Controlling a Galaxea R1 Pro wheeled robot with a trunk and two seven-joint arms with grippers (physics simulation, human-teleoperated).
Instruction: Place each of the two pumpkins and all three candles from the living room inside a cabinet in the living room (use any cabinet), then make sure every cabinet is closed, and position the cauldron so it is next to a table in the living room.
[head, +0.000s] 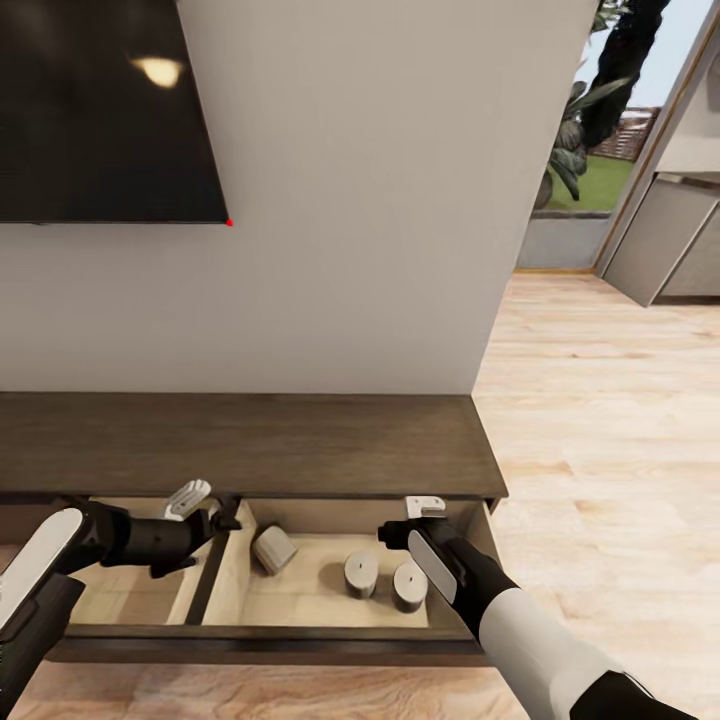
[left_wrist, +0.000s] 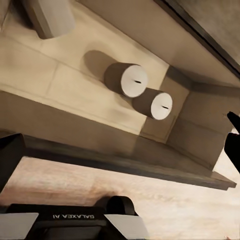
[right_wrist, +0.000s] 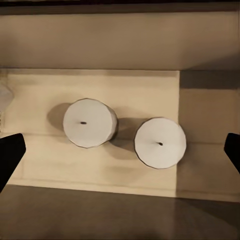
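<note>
Pale grey wall and a black TV (head: 100, 110) stood behind the long dark cabinet (head: 250, 445), whose drawer (head: 280, 640) was pulled out. Inside it stood two upright candles (head: 361, 574) just beside each other, with a third one (head: 272, 549) lying tipped over nearby — no pumpkins showed. The right gripper (head: 412, 522) hovered above the pair, fingers spread wide and holding nothing. The left gripper (head: 205, 510) hung over the drawer's divider; whether it was parted I could not tell. Judged risk: a careless withdrawal could clip a candle and topple it — or the rolling one could jam the drawer on closing.
</note>
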